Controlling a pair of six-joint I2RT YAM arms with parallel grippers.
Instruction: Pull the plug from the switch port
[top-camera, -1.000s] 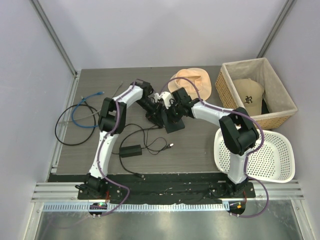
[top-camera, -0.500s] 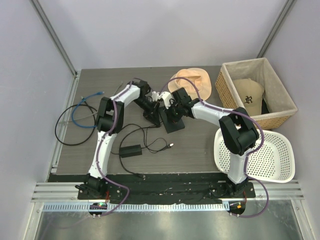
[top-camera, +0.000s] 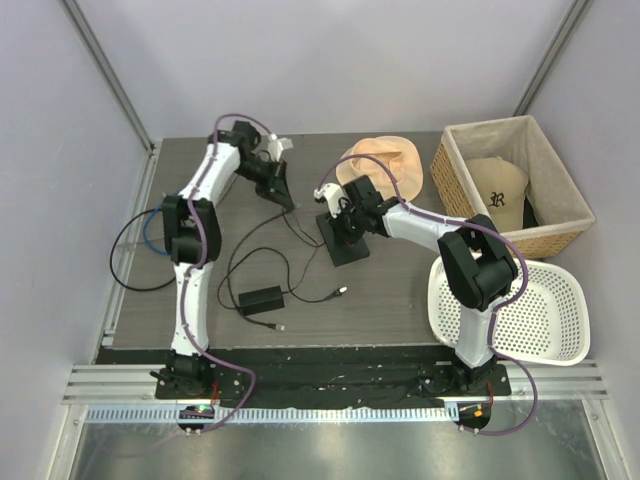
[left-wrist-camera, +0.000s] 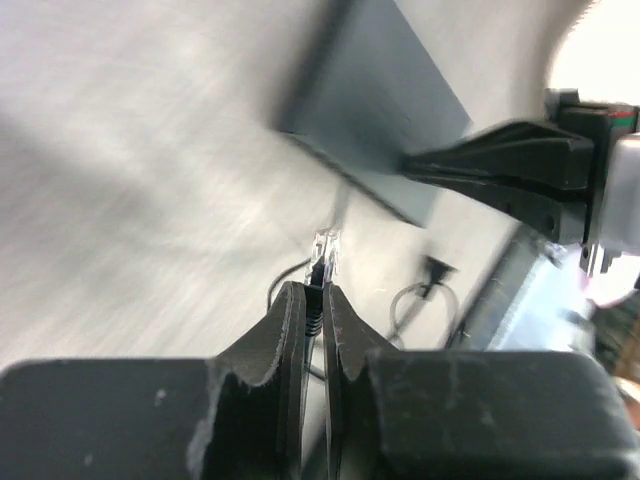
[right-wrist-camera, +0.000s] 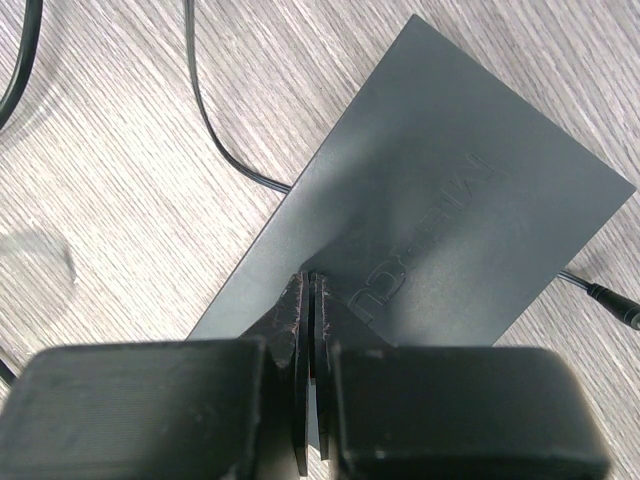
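Pinches, between the almost closed fingers of the left gripper (left-wrist-camera: 313, 292), a small clear plastic plug (left-wrist-camera: 326, 247) by its dark boot, tip poking past the fingertips, up in the air and touching nothing else. Trails a thin lead that looks dark in the wrist view. Behind the plug and well apart from it, a flat black rectangular box (left-wrist-camera: 385, 95), too blurred here to make out the switch port along its edge. Seen from above, keeps the plug over the middle part of the grey wood-grain table (top-camera: 400, 290), with the box a little to the right. Presses on the box's top face, near one long edge, with the right gripper (right-wrist-camera: 311, 285), jaws fully together and clasping nothing. Beside the box, on the table, a thin black lead (right-wrist-camera: 215, 140). Nearer the arm bases, a small black adapter brick (top-camera: 260, 298). At the left edge, partly behind the left arm, a bright-blue cable (top-camera: 147, 238) inside a black cable loop (top-camera: 125, 270). Just beyond the box, a peach brimmed hat (top-camera: 385, 160). At the right, a cloth-lined wicker basket (top-camera: 445, 165) with a beige cap (top-camera: 500, 190) inside, and in front of it a white perforated plastic basket (top-camera: 560, 280).
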